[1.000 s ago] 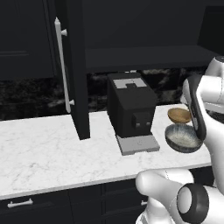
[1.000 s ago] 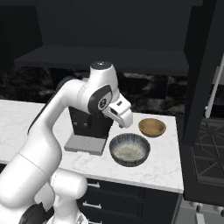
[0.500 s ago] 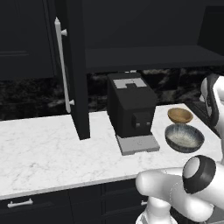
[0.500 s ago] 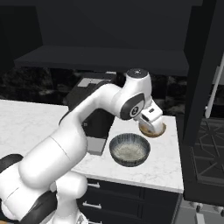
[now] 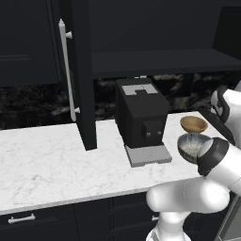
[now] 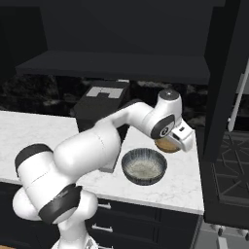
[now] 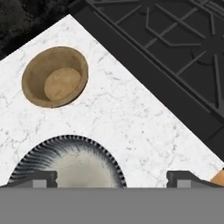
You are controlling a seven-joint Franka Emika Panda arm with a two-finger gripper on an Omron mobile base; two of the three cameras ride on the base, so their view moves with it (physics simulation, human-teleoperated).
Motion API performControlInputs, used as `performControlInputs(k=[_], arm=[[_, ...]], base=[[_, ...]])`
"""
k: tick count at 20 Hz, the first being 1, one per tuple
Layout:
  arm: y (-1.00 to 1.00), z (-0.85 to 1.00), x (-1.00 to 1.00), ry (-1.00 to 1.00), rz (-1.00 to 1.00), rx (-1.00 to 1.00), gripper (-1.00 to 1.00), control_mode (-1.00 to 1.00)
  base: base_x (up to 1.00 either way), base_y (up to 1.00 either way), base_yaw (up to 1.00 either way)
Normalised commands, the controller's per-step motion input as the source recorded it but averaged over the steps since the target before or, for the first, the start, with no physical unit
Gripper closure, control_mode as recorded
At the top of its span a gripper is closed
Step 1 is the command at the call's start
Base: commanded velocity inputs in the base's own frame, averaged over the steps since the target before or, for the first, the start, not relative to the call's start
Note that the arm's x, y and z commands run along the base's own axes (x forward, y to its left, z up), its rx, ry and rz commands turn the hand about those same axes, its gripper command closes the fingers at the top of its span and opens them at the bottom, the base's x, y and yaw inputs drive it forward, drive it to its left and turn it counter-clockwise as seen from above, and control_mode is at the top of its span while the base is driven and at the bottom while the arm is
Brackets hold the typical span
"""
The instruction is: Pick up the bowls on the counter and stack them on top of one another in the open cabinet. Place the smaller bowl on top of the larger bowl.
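Here the fingers (image 7: 112,177) stand wide apart, the two dark tips showing at the bottom corners of the hand view, and nothing lies between them or touches them. They hang above the right end of the white marble surface (image 7: 131,113), with the larger bowl (image 7: 65,164) directly below the left fingertip (image 7: 41,178); it is not clear whether that tip is over the bowl's rim or just above its inside.

The larger bowl (image 6: 144,166) sits upright on the surface near its front edge, grey-blue with fine stripes and a pale inside. The smaller bowl (image 7: 54,82), tan and upright, rests just behind it, near but apart. In the right base view the arm's wrist hides most of the smaller bowl (image 6: 168,144).

A black coffee machine (image 5: 141,116) stands beside the bowls on the surface. Above it, the cabinet (image 5: 160,61) is open, its dark shelf bare, its door (image 5: 77,75) swung out with the pale bar handle facing outward. A dark stovetop (image 7: 175,57) adjoins the surface's end.
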Motion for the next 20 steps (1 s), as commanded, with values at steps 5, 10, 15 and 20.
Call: performControlInputs(k=[5, 10, 15, 20], arm=[[0.00, -0.31, 0.51, 0.00, 0.00, 0.07, -1.00, -1.00], [0.00, -0.42, 0.17, 0.00, 0.00, 0.13, -1.00, -1.00], [0.00, -0.33, 0.16, -0.02, 0.00, 0.12, -1.00, -1.00], [0.00, -0.26, 0.27, -0.01, 0.00, 0.01, -1.00, -1.00]], base=[[0.00, 0.00, 0.00], [0.00, 0.00, 0.00], [0.00, 0.00, 0.00], [0.00, 0.00, 0.00]])
